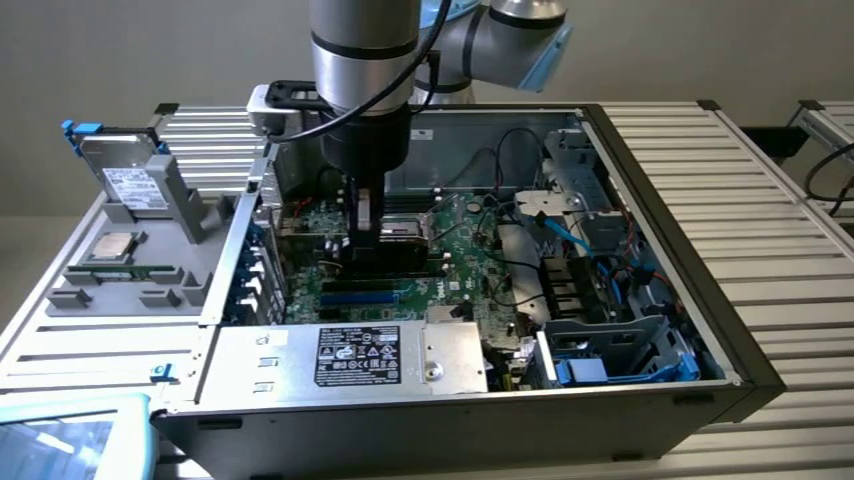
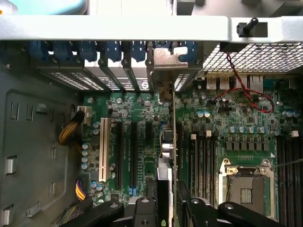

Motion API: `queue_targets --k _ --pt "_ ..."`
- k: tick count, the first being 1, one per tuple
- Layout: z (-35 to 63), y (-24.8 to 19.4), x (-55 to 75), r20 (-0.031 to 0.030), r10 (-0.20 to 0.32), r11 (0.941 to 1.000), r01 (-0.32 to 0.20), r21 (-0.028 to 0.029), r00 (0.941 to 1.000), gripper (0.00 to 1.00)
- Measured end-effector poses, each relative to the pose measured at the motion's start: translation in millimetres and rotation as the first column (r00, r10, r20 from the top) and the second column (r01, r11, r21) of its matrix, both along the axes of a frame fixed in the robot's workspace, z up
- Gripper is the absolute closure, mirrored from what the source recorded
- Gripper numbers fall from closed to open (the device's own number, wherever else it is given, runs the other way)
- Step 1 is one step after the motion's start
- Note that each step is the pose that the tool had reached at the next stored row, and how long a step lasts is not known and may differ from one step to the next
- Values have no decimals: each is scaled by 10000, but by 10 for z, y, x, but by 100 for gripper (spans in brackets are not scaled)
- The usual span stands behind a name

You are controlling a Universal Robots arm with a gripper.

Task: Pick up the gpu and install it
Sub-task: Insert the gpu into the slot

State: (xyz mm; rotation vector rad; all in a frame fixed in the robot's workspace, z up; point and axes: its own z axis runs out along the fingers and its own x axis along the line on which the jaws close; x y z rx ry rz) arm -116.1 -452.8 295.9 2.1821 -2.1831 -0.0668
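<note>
My gripper [image 1: 363,235] reaches down into the open computer case [image 1: 641,160], over the green motherboard [image 1: 461,250]. It is shut on the gpu [image 1: 358,262], which looks like a dark block under the fingers. The wrist view has the gpu [image 2: 166,156] edge-on between my gripper [image 2: 165,210] fingers. The card stands upright over the motherboard's expansion slots. Its silver end bracket [image 2: 163,64] reaches the row of rear slot openings in the case wall. Whether the card's edge sits in a slot is hidden.
A grey fixture outside the case, at the exterior view's left, holds a silver hard drive [image 1: 134,180] and a square CPU chip [image 1: 114,245]. Inside are the power supply [image 1: 347,355], blue slots [image 1: 360,295], a white slot [image 2: 102,149], the CPU socket [image 2: 246,187], red wires [image 2: 241,90] and cable bundles.
</note>
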Motion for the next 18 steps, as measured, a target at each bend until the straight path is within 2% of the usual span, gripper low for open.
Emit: queue_targets --k 8,12,15,18 --pt "-44 -37 -3 9 115 9999 -115 16 9999 72" --pt "-52 -39 -3 12 135 9999 -135 17 9999 72" --pt "-80 -40 -5 36 139 9999 -139 16 9999 72" --pt "-90 -39 -7 39 138 9999 -138 -2 9999 72"
